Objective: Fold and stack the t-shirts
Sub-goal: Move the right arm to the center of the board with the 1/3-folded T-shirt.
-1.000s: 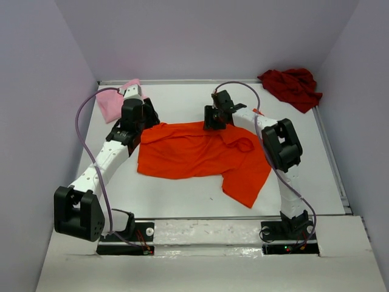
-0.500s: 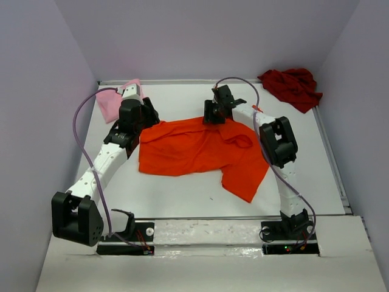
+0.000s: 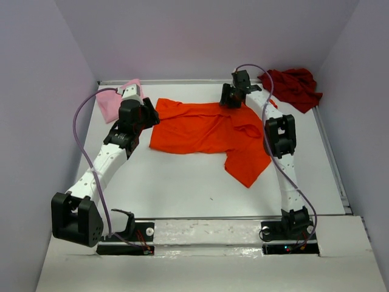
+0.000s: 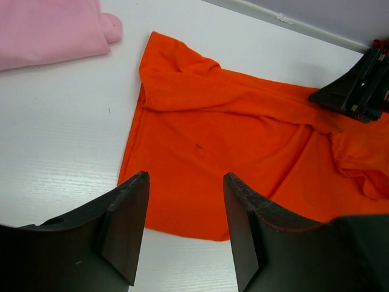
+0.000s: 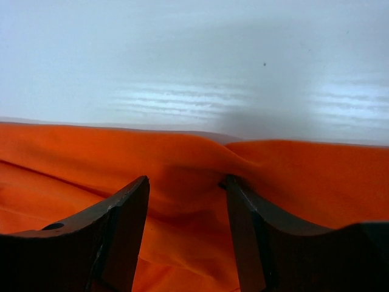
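The bright orange t-shirt lies spread across the back middle of the table, one part trailing toward the front right. It also shows in the left wrist view and the right wrist view. My left gripper is open and empty well above the shirt's left edge. My right gripper is open at the shirt's far edge, a raised fold of orange cloth between its jaws. The light pink t-shirt lies at the back left. The dark red t-shirt lies crumpled at the back right.
Lilac walls close in the white table on the left, back and right. A raised rim runs along the table's right side. Purple cables loop off both arms.
The orange shirt has been dragged toward the back and right along with my right gripper. My left gripper stayed near the shirt's left edge, which has slid away to its right.
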